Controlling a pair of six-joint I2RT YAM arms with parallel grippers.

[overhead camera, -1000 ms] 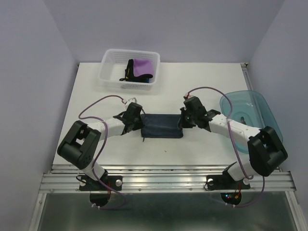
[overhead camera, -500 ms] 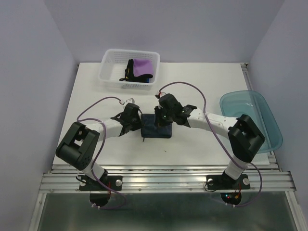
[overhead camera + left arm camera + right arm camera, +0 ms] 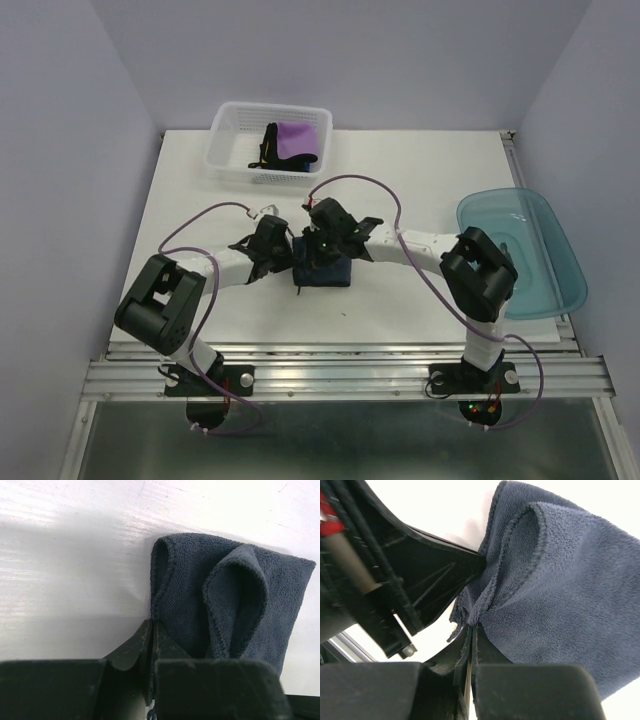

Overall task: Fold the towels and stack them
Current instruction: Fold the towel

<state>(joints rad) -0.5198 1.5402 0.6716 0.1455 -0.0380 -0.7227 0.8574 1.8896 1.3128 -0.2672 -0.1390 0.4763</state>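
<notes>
Corners should meet: your left gripper (image 3: 152, 630) and right gripper (image 3: 471, 627) both pinch tight on the navy towel (image 3: 332, 272). Line up the edges, then let go.

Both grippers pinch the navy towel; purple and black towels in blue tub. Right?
No: purple towel and black towel sit in the white mesh basket, not the blue tub, per top view. Left gripper and right gripper pinch the navy towel.

Folded towel (image 3: 335, 275) in front, basket (image 3: 225, 140) holding towels (image 3: 292, 140) behind, tub (image 3: 545, 255) at right
</notes>
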